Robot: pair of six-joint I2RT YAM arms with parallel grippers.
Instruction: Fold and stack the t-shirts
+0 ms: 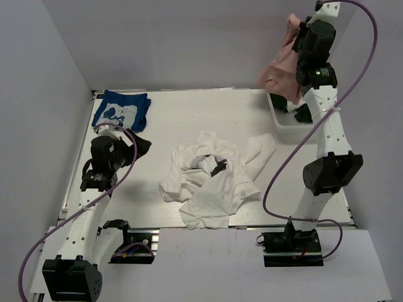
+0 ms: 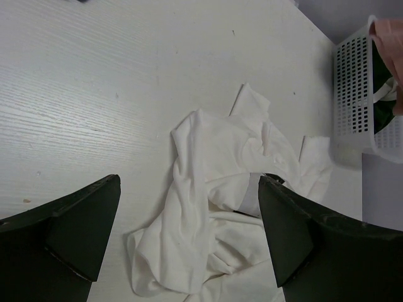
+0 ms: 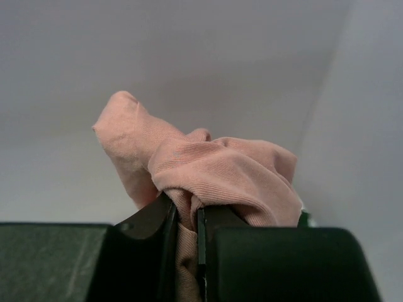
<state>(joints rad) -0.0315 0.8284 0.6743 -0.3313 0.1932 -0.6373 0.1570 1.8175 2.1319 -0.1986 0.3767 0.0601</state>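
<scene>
A crumpled white t-shirt (image 1: 211, 179) lies in a heap at the table's middle; the left wrist view shows the same white t-shirt (image 2: 214, 207) below my fingers. A folded blue t-shirt (image 1: 121, 109) with a white graphic rests at the back left. My left gripper (image 1: 135, 146) hovers open to the left of the white heap, holding nothing. High at the back right, my right gripper (image 1: 296, 38) is shut on a dusty-pink t-shirt (image 1: 280, 66), which hangs over the basket. In the right wrist view the pink t-shirt (image 3: 214, 170) bunches out between the jaws. A dark green t-shirt (image 1: 301, 114) shows in the basket.
A white plastic mesh basket (image 1: 281, 119) stands at the back right corner, also seen as the basket (image 2: 356, 94) in the left wrist view. Grey walls enclose the table on three sides. Purple cables loop beside both arms.
</scene>
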